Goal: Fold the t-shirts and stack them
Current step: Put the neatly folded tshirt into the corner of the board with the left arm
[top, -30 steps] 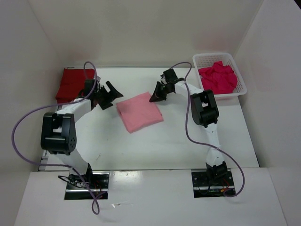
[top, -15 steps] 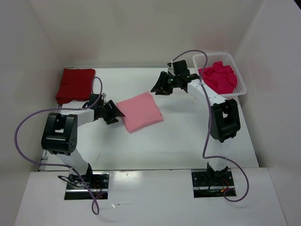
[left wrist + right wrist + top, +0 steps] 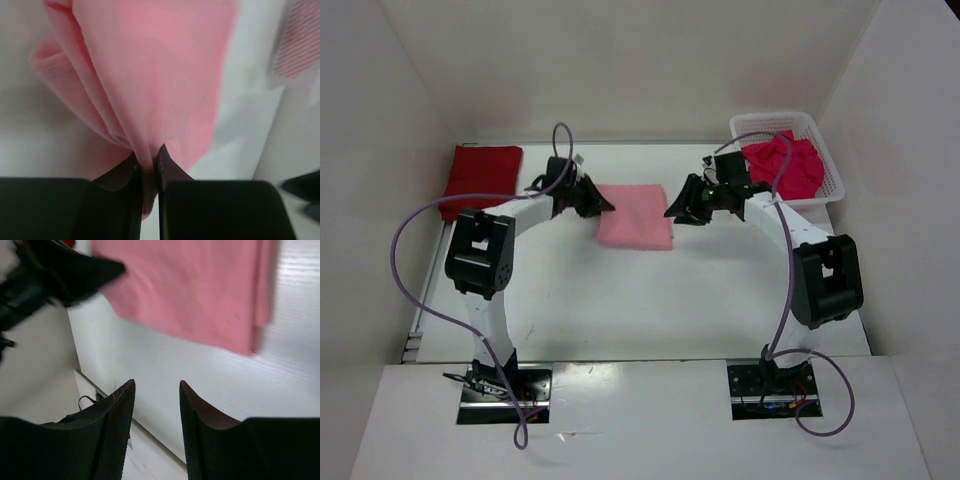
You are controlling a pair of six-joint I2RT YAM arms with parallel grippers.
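Note:
A folded light pink t-shirt (image 3: pixel 636 213) lies at the middle back of the table. My left gripper (image 3: pixel 603 205) is shut on its left edge; the left wrist view shows pink cloth (image 3: pixel 150 85) pinched between the jaws (image 3: pixel 148 160). My right gripper (image 3: pixel 678 212) stands open just right of the pink shirt (image 3: pixel 195 290), nothing between its fingers (image 3: pixel 156 390). A folded dark red t-shirt (image 3: pixel 480 178) lies at the back left. A crumpled crimson-magenta t-shirt (image 3: pixel 782 165) fills the basket.
The white lattice basket (image 3: pixel 833 188) stands at the back right corner. White walls enclose the table on three sides. Purple cables loop from both arms. The left arm (image 3: pixel 45 275) shows in the right wrist view at the pink shirt's edge.
The left gripper closed on the pink shirt's left edge and dragged it toward the back. The right gripper let go, opened and drew off to the shirt's right.

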